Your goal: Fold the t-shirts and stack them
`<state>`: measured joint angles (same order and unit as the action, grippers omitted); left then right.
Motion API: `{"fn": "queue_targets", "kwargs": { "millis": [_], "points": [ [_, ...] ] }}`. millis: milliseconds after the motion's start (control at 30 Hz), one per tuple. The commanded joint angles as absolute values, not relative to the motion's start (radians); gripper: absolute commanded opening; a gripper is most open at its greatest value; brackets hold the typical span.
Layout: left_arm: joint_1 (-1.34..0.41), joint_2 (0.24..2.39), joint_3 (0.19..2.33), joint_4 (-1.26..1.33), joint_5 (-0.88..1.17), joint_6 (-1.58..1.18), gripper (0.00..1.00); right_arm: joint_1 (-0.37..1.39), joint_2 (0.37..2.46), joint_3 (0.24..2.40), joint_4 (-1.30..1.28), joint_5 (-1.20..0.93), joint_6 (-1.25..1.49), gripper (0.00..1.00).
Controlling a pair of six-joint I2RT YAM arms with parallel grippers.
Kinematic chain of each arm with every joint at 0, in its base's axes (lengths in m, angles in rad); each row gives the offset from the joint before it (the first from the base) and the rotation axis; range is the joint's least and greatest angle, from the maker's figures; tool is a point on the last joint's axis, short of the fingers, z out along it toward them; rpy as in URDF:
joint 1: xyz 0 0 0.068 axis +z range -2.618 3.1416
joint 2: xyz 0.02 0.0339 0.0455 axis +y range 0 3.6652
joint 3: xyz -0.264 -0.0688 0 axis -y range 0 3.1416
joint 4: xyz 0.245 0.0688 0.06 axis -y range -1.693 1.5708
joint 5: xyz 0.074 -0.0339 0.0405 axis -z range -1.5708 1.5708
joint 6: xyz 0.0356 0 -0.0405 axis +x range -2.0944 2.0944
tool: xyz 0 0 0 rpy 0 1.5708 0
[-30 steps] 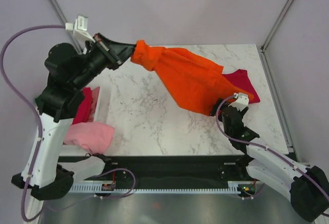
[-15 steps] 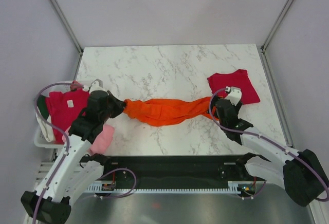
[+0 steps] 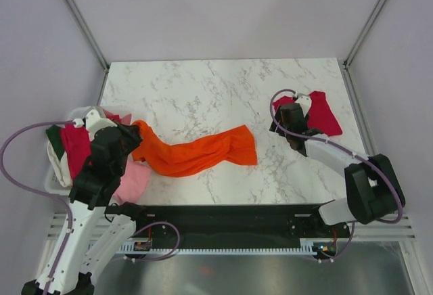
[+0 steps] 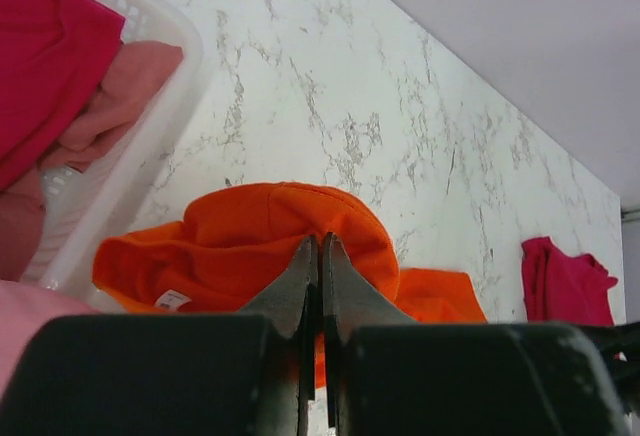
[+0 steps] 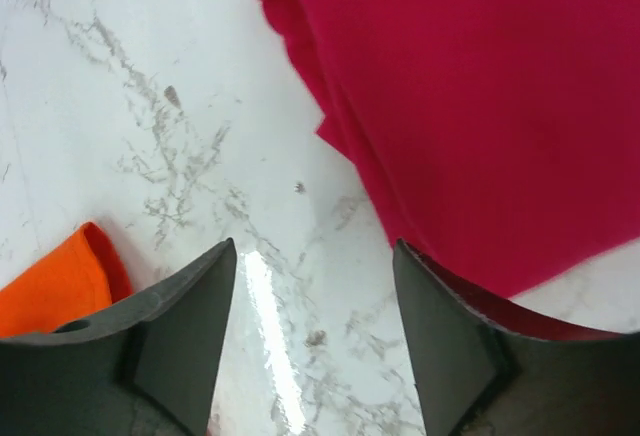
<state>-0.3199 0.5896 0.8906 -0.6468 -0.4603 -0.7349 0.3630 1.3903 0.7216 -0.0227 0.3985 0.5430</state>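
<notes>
The left gripper [image 4: 320, 243] is clamped on a bunched end of the orange t-shirt [image 3: 196, 154], just beside the white basket [image 4: 135, 171]; the rest trails rightward across the table [image 3: 203, 92]. The right gripper [image 5: 312, 248] hangs open and empty at the edge of the crimson t-shirt [image 5: 480, 106].
</notes>
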Motion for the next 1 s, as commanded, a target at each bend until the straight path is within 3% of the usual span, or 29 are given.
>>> {"fn": "queue_targets", "kwargs": {
  "millis": [0,33,200,633,967],
  "points": [
    [-0.313,0.638,0.867,-0.581,-0.368,-0.699,0.02,0.364,1.503,0.851,-0.055,0.23,0.486,0.7],
    [-0.314,0.646,0.862,-0.574,-0.335,-0.704,0.02,0.361,1.535,0.905,-0.07,0.221,0.48,0.65],
    [-0.316,0.68,0.828,-0.517,-0.261,-0.718,0.02,0.336,1.724,1.029,-0.141,0.183,0.463,0.59],
    [-0.314,0.689,0.788,-0.468,-0.216,-0.715,0.02,0.12,2.011,1.27,-0.251,0.172,0.485,0.58],
    [-0.314,0.681,0.79,-0.466,-0.201,-0.709,0.02,0.006,1.97,1.341,-0.313,0.166,0.468,0.65]
  ]
}}
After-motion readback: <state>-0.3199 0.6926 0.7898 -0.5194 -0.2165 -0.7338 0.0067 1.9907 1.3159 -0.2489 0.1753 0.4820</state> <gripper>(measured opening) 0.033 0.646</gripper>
